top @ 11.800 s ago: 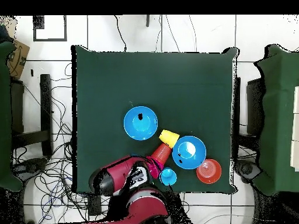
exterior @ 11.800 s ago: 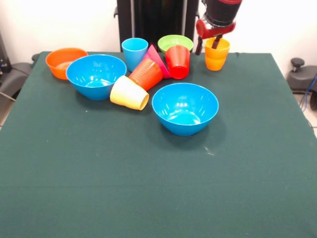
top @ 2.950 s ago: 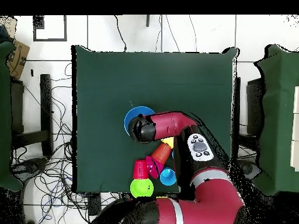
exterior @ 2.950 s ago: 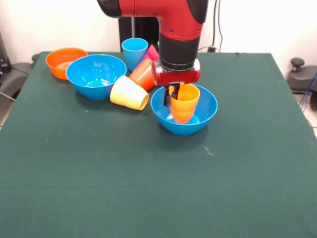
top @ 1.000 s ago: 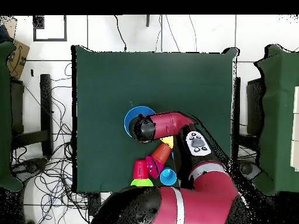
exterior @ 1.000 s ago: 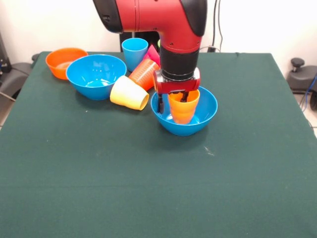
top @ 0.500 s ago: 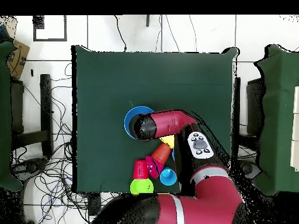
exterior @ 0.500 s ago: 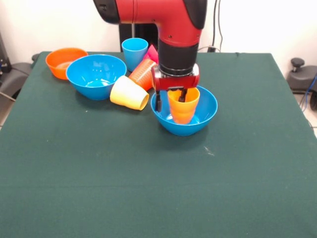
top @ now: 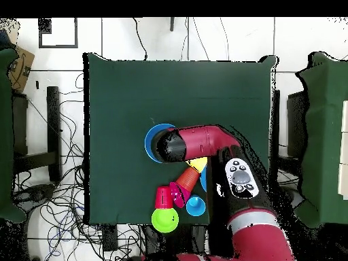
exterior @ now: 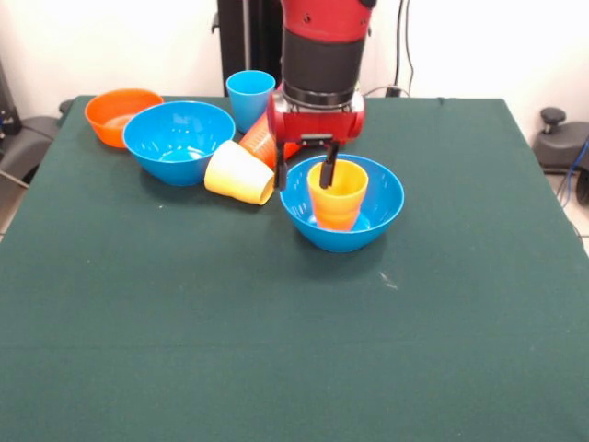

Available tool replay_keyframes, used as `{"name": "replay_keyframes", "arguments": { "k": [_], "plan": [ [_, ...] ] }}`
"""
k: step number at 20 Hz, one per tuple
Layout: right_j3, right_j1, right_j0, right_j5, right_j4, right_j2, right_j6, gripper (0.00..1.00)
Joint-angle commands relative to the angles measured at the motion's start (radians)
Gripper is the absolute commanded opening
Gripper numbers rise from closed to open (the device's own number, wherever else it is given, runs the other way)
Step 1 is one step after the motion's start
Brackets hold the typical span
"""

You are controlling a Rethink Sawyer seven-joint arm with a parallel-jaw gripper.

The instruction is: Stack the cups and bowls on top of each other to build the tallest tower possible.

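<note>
1. Standing upright inside a bright blue bowl [exterior: 363, 221], near the middle of the green table [exterior: 294, 350]: a yellow-orange cup [exterior: 337, 195], mouth up; together they make a two-piece tower.
2. Gripper [exterior: 305, 166] hangs just above the cup's rim. Fingers spread apart; one dark finger [exterior: 328, 164] overlaps the cup's rim at the back, the other sits outside the cup over the bowl's edge. Nothing held. Cannot tell whether that finger touches the cup.
3. Just beside this bowl: pale yellow cup [exterior: 239, 173] on its side, mouth away from the camera.
4. Behind it, an orange cup [exterior: 260, 138], tipped over, partly hidden by the gripper.
5. Second blue bowl [exterior: 179, 140], empty, touching the pale yellow cup.
6. Orange bowl [exterior: 118, 113], empty, at the far corner.
7. Light blue cup [exterior: 249, 96] upright behind.
8. Overhead view: red cup [top: 163, 198] and lime-green bowl [top: 164, 220] near the table's edge; arm [top: 204, 144] covers the tower.
</note>
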State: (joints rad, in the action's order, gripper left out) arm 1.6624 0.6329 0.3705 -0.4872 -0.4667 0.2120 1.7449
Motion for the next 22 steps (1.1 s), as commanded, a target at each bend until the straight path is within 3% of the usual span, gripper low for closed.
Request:
{"name": "replay_keyframes", "arguments": {
  "k": [1,12,22],
  "plan": [
    [0.066,0.041,0.019,-0.118,0.009,0.090,-0.082,1.00],
    [0.119,0.117,0.044,-0.188,0.044,0.105,-0.100,1.00],
    [0.154,0.188,0.180,-0.320,-0.024,0.148,-0.308,1.00]
  ]
}}
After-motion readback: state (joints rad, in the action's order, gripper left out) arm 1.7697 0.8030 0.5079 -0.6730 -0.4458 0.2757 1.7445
